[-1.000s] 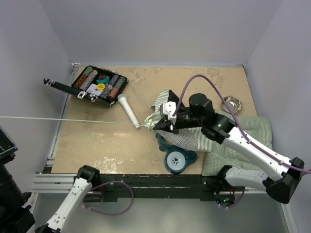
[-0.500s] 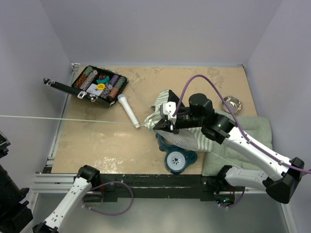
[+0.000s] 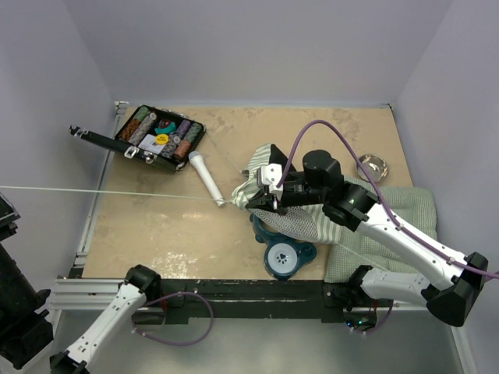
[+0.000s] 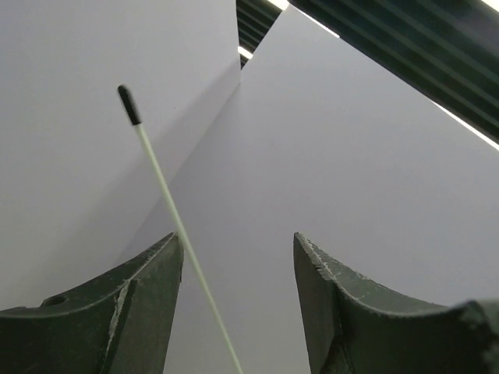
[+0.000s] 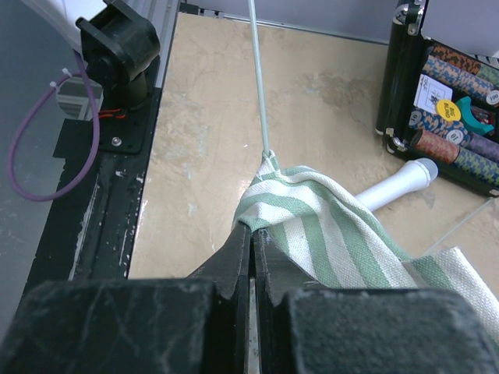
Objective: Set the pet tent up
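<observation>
The right jaws are pressed tight together, pinching a corner of the striped cloth of the pet tent (image 5: 327,226). The tent hangs crumpled from these jaws above the middle of the surface (image 3: 156,234), partly over the teal bowl stand (image 3: 284,255). A thin white pole (image 3: 117,192) sticks out of that pinched corner and runs far off to the left edge of the top picture. If the right arm tugs the cloth now, I think the pole could slide out of the tent. The tent could also drag the bowl stand along with it. The pole looks long and bendy, so it could swing about or bump a wall. The left jaws are spread apart and grip nothing. In the left wrist picture the pole runs up through the gap between them, close to the left-hand finger (image 4: 117,304), and I cannot tell if it touches. Nothing there pins the pole, so that end could slip away or drop.
</observation>
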### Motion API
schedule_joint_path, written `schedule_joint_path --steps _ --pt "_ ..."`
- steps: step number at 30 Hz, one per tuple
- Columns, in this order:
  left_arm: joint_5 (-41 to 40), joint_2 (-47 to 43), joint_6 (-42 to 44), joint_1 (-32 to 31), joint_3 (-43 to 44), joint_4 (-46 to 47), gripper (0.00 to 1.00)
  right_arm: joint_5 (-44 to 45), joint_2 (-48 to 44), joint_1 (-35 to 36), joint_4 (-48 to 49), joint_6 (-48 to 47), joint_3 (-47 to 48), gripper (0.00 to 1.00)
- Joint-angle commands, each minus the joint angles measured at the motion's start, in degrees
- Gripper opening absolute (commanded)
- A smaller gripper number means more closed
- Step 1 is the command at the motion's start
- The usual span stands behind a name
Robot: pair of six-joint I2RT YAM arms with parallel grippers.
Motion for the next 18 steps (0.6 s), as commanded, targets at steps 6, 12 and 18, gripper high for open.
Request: schedule_joint_path --steps 6,12,18 --pt "2.01 6.96 3.39 -5.96 3.65 5.69 0.57 -0.26 0.17 0.48 1.58 -0.64 2.03 0.00" --pt "5.26 8.10 4.01 -7.72 4.18 6.57 0.38 0.09 -0.62 0.48 0.87 -0.99 1.77 0.00" --pt "9.66 8.37 7.08 -8.87 4.27 6.13 0.00 0.18 -1.06 0.48 0.87 -1.08 1.15 0.00"
